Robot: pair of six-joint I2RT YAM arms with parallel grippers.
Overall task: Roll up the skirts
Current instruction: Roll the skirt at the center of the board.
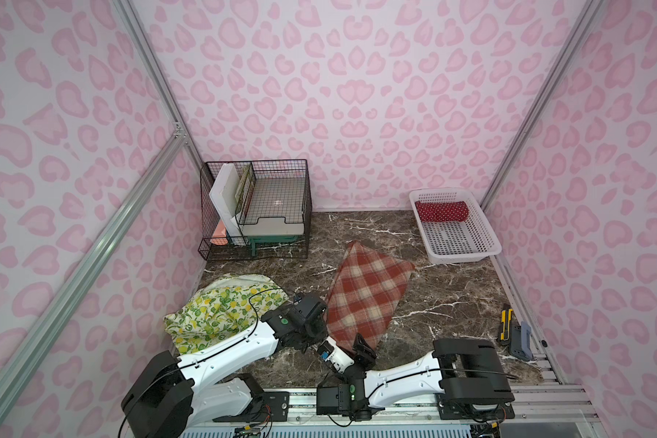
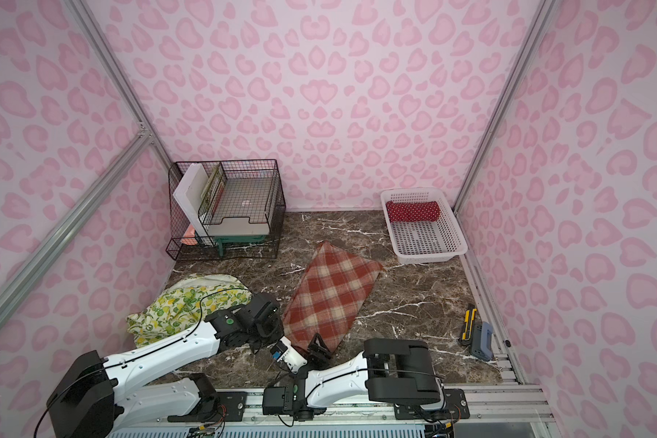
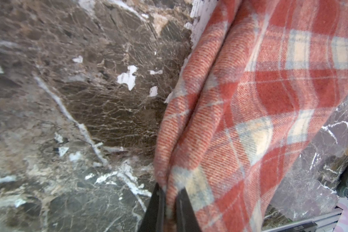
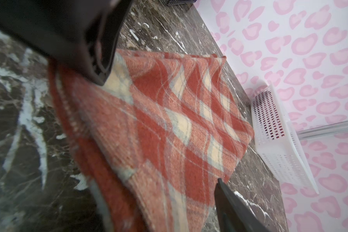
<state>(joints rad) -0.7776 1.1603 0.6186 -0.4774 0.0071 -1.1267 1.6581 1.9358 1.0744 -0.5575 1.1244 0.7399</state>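
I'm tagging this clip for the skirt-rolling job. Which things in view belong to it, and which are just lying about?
Belongs to the job: plaid skirt, pinched by the left gripper; lemon-print skirt, crumpled; polka-dot skirt, rolled, in the white basket.
Lying about: black wire rack; yellow utility knife; grey-blue tool beside it.

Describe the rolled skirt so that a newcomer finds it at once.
At the far right corner of the table stands a white basket. The skirt lies inside, at the far end. Only it is rolled: red with white dots, unlike the plaid skirt and the lemon skirt.
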